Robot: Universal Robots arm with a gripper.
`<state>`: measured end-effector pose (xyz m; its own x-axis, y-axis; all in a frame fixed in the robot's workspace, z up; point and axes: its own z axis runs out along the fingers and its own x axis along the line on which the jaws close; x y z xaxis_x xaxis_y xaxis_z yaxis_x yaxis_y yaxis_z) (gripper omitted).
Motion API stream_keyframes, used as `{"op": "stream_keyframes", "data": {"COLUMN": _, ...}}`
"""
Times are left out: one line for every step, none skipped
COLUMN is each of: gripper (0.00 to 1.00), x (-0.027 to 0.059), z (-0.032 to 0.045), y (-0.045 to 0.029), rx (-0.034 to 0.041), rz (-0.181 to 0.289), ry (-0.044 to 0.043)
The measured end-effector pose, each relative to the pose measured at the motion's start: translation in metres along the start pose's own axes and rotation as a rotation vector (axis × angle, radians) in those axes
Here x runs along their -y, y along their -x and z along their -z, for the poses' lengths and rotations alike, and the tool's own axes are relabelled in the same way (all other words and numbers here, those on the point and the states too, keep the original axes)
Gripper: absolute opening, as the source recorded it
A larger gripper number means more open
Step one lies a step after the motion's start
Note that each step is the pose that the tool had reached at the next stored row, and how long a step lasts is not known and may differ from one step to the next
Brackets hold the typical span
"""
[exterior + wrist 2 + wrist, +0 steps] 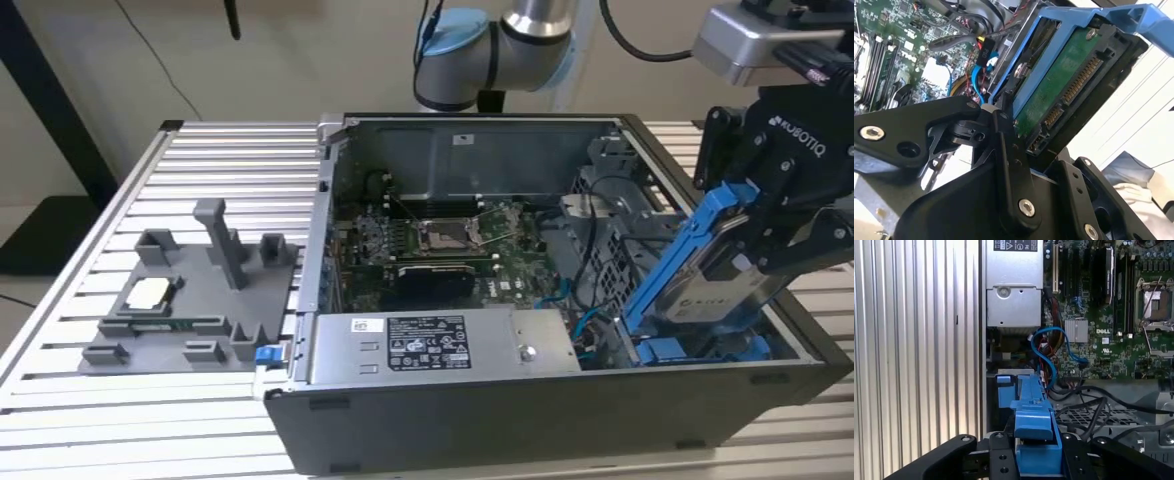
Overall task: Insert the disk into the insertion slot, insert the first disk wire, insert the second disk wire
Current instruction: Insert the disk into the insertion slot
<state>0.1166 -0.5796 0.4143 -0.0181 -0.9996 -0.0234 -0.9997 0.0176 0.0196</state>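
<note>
My gripper (750, 240) is shut on the disk (714, 280), a silver drive with a white label in a bright blue carrier. The disk hangs tilted, its lower end down inside the open computer case (534, 420) at the front corner on the exterior view's right. That end is at the blue insertion slot (701, 350); whether it is seated I cannot tell. In the second wrist view the disk's green board and connectors (1064, 95) face the camera between the black fingers (1006, 150). In the first wrist view the carrier (1031, 415) points at the slot (1004, 387). A loose blue wire (1050, 347) loops nearby.
The case lies open on a slatted metal table (200, 160). Inside it are a motherboard (441, 240), a silver power supply (434, 345) and a metal cage with dark cables (614, 215). A grey fixture tray (187, 300) with small parts lies on the exterior view's left.
</note>
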Motion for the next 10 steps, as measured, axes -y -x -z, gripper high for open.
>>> {"op": "stream_keyframes", "data": {"gripper": 0.33, "x": 0.0004, "z": -0.0007, "y": 0.0, "rx": 0.0, "rz": 0.0, "ry": -0.0002}}
{"op": "stream_keyframes", "data": {"gripper": 0.33, "x": 0.0008, "z": -0.0015, "y": 0.0, "rx": 0.0004, "rz": 0.0, "ry": -0.0004}}
{"op": "stream_keyframes", "data": {"gripper": 0.33, "x": 0.0011, "z": -0.0023, "y": 0.0, "rx": 0.0007, "rz": 0.0, "ry": -0.0006}}
{"op": "stream_keyframes", "data": {"gripper": 0.33, "x": 0.0013, "z": -0.0032, "y": 0.0, "rx": 0.0007, "rz": 0.0, "ry": -0.0009}}
{"op": "stream_keyframes", "data": {"gripper": 0.33, "x": 0.0016, "z": -0.0049, "y": -0.0001, "rx": 0.0008, "rz": 0.0, "ry": -0.0009}}
{"op": "stream_keyframes", "data": {"gripper": 0.33, "x": 0.002, "z": -0.0067, "y": -0.0001, "rx": 0.0008, "rz": 0.0, "ry": -0.0009}}
{"op": "stream_keyframes", "data": {"gripper": 0.33, "x": 0.0024, "z": -0.0085, "y": -0.0001, "rx": 0.0008, "rz": 0.0, "ry": -0.0009}}
{"op": "stream_keyframes", "data": {"gripper": 0.33, "x": 0.0026, "z": -0.0103, "y": -0.0002, "rx": 0.0009, "rz": 0.0, "ry": -0.0009}}
{"op": "stream_keyframes", "data": {"gripper": 0.33, "x": 0.0027, "z": -0.0122, "y": -0.0003, "rx": 0.0014, "rz": 0.0, "ry": -0.0009}}
{"op": "stream_keyframes", "data": {"gripper": 0.33, "x": 0.0028, "z": -0.014, "y": -0.0003, "rx": 0.0022, "rz": 0.0, "ry": -0.0008}}
